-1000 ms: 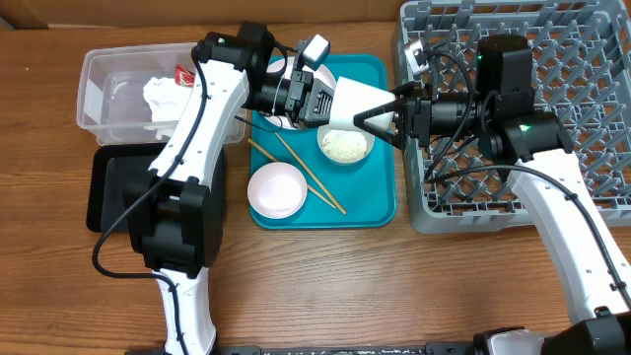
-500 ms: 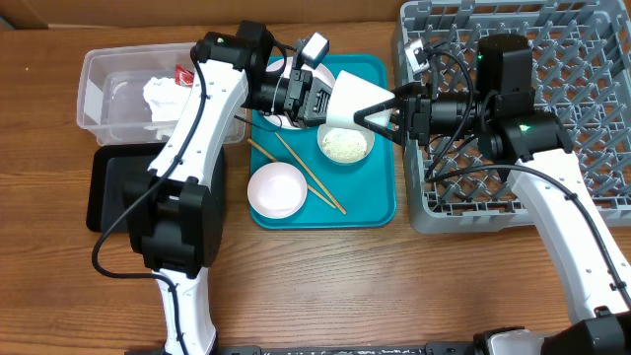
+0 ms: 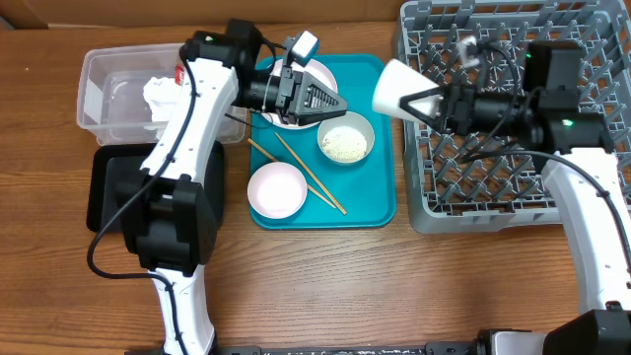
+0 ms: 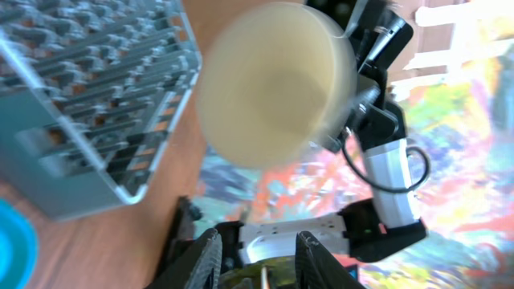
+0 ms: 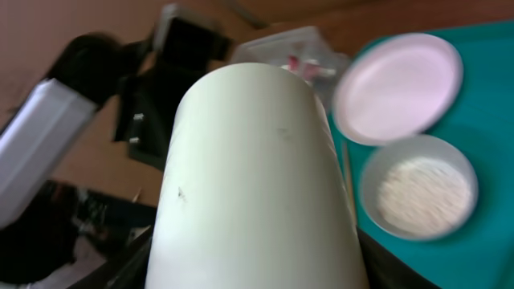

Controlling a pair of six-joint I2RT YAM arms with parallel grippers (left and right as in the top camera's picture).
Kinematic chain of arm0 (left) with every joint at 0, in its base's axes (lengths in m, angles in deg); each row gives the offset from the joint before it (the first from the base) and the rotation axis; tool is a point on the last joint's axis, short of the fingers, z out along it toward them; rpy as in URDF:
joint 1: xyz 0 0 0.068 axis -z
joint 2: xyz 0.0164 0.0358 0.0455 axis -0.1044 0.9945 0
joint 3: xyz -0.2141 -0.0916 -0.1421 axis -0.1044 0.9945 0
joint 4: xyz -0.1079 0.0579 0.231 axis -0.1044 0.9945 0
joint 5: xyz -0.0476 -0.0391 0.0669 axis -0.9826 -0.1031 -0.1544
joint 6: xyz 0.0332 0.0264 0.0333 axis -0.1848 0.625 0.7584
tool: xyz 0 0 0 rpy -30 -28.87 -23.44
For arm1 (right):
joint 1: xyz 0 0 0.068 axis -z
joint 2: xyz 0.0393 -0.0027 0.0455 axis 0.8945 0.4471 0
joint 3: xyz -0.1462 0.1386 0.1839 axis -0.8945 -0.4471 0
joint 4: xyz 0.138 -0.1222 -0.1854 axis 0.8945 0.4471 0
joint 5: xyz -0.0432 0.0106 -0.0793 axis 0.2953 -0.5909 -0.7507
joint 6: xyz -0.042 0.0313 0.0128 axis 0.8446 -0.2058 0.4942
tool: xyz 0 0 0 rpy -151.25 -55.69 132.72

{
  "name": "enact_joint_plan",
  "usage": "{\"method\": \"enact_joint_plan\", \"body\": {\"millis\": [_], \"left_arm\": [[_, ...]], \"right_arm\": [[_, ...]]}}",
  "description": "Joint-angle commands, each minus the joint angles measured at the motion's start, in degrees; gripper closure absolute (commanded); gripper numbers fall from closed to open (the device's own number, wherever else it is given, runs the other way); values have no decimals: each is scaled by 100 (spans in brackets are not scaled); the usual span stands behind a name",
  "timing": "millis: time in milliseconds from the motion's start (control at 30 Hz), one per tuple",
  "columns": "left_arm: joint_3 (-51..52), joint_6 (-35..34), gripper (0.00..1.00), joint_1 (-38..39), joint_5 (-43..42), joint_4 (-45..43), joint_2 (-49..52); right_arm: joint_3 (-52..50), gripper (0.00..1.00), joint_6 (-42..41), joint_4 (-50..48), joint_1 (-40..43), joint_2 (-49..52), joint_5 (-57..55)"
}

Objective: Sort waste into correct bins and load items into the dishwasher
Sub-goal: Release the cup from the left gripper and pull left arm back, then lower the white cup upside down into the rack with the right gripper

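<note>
We have the napkin [image 3: 158, 94] and wrapper [image 3: 182, 74] in the tub [image 3: 99, 69], our right hand [image 3: 422, 102] pinches the cup [image 3: 397, 89] with the rack [image 3: 592, 59] under and behind it, the left hand [image 3: 330, 99] gapes empty opposite, and rice [image 3: 344, 146], an empty bowl [image 3: 277, 189] and chopsticks [image 3: 296, 170] wait on the tray [image 3: 375, 202] beneath them.

Clear air lies between the left gripper [image 3: 335, 100] and the small white cup [image 3: 396, 89]; upright pegs of the grey plastic dish rack [image 3: 592, 39] block beyond.
</note>
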Motion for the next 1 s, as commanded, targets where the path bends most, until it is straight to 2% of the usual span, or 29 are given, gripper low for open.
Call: {"method": "enact_joint_plan", "body": {"millis": [0, 100, 267, 500, 700, 967], "left_arm": [[-107, 87, 66, -133, 645, -50, -44], [-109, 55, 66, -186, 1344, -125, -44], [-267, -382, 66, -203, 2573, -256, -44], [-1558, -721, 62, -199, 4878, 286, -90], [-2645, -984, 57, -190, 6098, 595, -92], [-2817, -990, 53, -190, 6535, 772, -92]], "right_arm": [[127, 48, -136, 494, 70, -59, -1515], [151, 48, -376, 1130, 46, -125, -2592], [332, 48, -894, 2194, -131, -153, -3919], [358, 47, -1637, 3259, -645, -151, -5687], [358, 47, -1912, 3469, -822, -133, -6220], [319, 47, -1871, 3506, -824, 249, -6085]]}}
